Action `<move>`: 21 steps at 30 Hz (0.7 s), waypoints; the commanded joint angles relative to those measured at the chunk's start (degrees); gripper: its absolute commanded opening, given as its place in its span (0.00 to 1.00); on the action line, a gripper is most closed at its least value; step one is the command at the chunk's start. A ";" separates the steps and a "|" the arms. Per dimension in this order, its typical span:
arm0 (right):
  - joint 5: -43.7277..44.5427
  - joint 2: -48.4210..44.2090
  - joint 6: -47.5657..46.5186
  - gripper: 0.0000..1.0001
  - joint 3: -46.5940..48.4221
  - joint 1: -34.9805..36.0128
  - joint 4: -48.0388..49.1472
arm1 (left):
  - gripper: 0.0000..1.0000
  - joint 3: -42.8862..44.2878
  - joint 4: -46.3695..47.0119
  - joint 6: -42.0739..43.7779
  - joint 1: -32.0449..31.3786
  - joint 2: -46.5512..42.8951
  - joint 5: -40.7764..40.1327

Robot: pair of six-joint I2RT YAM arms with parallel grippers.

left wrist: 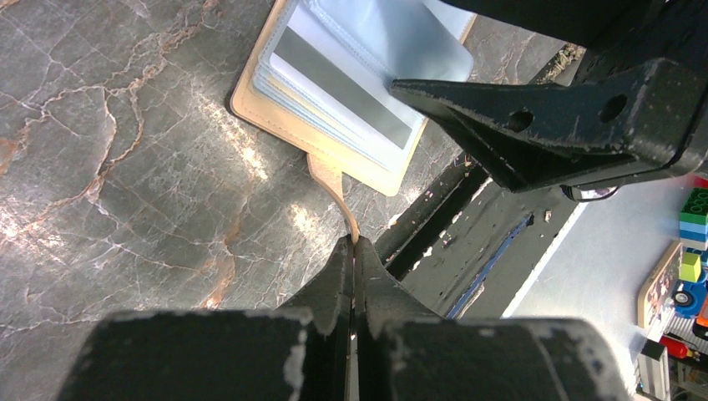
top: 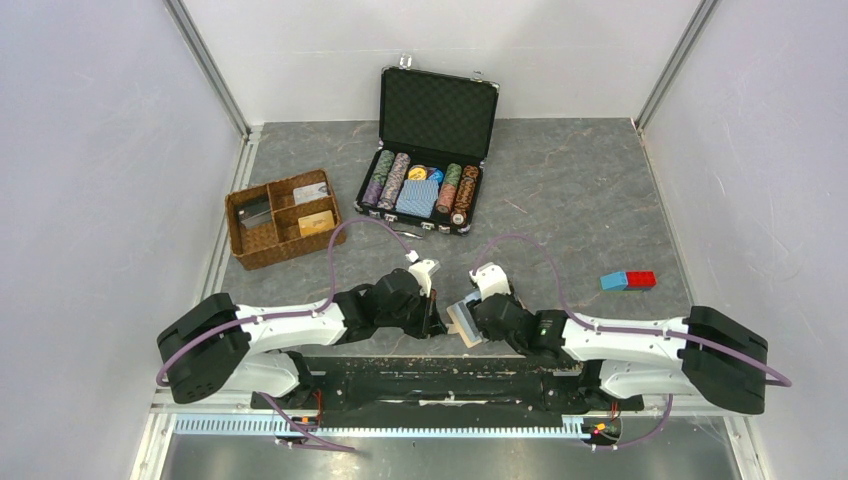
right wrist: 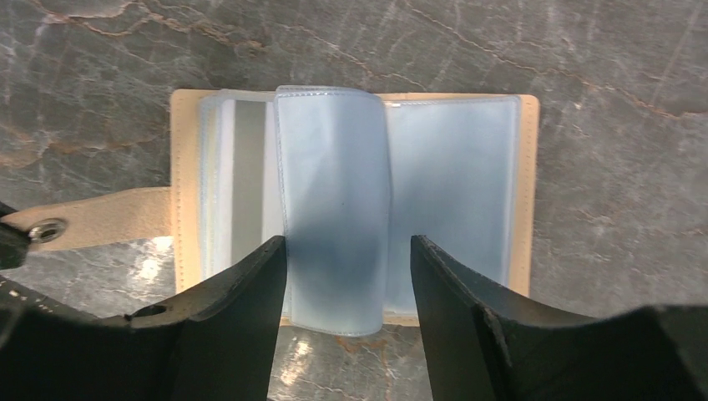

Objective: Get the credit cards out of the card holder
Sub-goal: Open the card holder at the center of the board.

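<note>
The tan card holder [right wrist: 522, 192] lies open on the table near its front edge, between my two grippers; it also shows in the top view [top: 461, 318]. My left gripper [left wrist: 354, 242] is shut on its strap tab [left wrist: 330, 180], and the tab's snap end [right wrist: 46, 230] shows in the right wrist view. My right gripper [right wrist: 346, 251] is open just above the holder, one jaw on each side of a raised pale blue pocket leaf [right wrist: 334, 200]. A grey card [right wrist: 248, 167] shows inside a left pocket, also seen in the left wrist view [left wrist: 342, 83].
A brown wicker tray [top: 240, 240] at the back left holds cards [top: 316, 222]. An open black case [top: 437, 110] with poker chips and a blue deck stands at the back centre. Blue and red bricks [top: 628, 280] lie at the right.
</note>
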 commanded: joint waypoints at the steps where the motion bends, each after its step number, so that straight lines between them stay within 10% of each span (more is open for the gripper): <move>1: 5.45 -2.30 0.89 0.59 2.20 0.28 -3.70 | 0.02 -0.64 1.12 1.28 0.12 -1.39 -0.53; 21: 8.36 -12.19 -1.92 0.56 2.25 -9.19 -11.92 | 0.02 -1.14 1.12 0.94 0.12 -2.31 -0.54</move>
